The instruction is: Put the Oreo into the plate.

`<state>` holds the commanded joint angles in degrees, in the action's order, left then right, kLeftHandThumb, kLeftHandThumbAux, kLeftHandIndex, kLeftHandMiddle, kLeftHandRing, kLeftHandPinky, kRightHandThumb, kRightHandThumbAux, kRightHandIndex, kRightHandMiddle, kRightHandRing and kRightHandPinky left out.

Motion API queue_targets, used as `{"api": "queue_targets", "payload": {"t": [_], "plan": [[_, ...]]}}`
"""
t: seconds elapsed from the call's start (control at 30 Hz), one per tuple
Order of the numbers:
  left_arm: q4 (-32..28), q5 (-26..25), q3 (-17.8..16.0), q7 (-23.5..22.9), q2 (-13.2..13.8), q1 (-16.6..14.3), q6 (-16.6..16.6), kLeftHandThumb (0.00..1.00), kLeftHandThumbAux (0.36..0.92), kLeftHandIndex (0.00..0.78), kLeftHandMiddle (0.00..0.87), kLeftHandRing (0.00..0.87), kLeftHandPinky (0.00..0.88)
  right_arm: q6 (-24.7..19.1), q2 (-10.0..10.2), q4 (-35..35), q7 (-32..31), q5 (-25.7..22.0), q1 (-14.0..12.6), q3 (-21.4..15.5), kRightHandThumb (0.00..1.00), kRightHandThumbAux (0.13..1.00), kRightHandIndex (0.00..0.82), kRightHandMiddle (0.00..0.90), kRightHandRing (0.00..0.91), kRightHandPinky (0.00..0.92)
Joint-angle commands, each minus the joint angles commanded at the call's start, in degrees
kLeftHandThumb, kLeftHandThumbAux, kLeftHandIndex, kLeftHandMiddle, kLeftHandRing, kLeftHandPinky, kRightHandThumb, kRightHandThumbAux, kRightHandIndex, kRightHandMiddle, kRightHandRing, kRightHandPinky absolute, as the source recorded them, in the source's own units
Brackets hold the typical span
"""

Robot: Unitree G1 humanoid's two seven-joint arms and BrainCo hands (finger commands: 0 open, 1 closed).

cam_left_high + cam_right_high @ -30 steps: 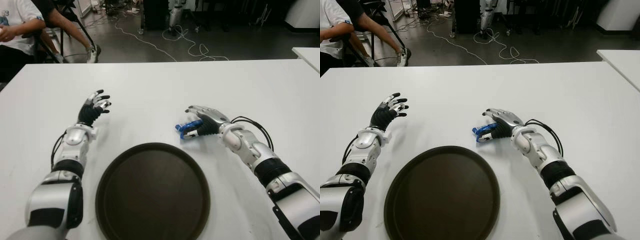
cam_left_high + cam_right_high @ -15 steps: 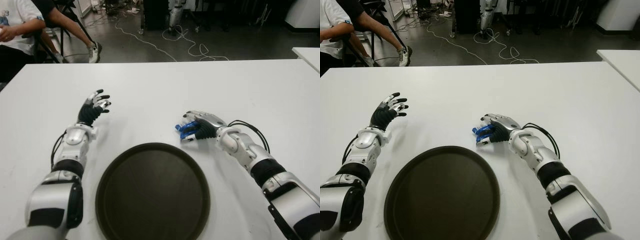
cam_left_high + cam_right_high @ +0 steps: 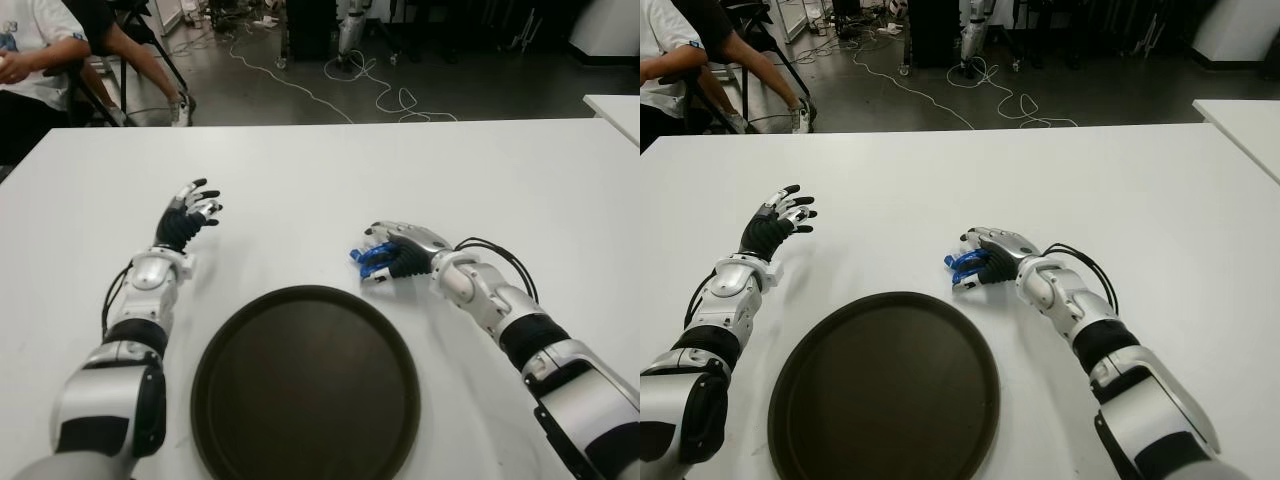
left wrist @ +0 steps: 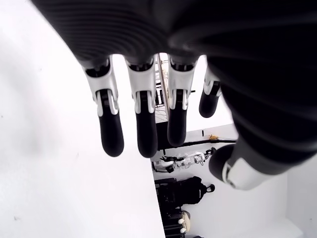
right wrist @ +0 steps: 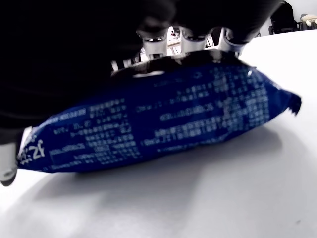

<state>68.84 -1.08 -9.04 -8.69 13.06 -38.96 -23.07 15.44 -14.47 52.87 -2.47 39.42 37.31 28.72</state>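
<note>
The Oreo (image 3: 366, 257) is a small blue packet lying on the white table (image 3: 300, 170), just beyond the far right rim of the dark round plate (image 3: 305, 385). My right hand (image 3: 396, 252) covers the packet from the right, fingers curled down over it. Up close, the right wrist view shows the blue Oreo packet (image 5: 163, 119) under the palm, its underside still on the table, with fingertips (image 5: 190, 42) hooked over its far edge. To the left of the plate, my left hand (image 3: 188, 214) is held with its fingers (image 4: 143, 124) spread and holding nothing.
A person (image 3: 30, 60) sits on a chair beyond the table's far left corner. Cables (image 3: 380, 95) trail over the floor behind the table. The corner of a second white table (image 3: 615, 105) shows at the right edge.
My right hand has lowered and curled its fingers tighter over the Oreo packet. Nothing has shifted at the left hand or the plate.
</note>
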Motion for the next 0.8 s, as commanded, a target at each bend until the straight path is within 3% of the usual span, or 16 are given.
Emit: {"api": "queue_targets", "payload": {"t": [0.8], "plan": [[0.03,-0.01,-0.05,0.41,-0.21,-0.07,0.01,0.242,0.663,0.105,0.226,0.255,0.320,-0.12,0.77,4.07,0.38,-0.07,1.06,0.54,0.000,0.470,0.051,0.107,0.089,0.057]]}}
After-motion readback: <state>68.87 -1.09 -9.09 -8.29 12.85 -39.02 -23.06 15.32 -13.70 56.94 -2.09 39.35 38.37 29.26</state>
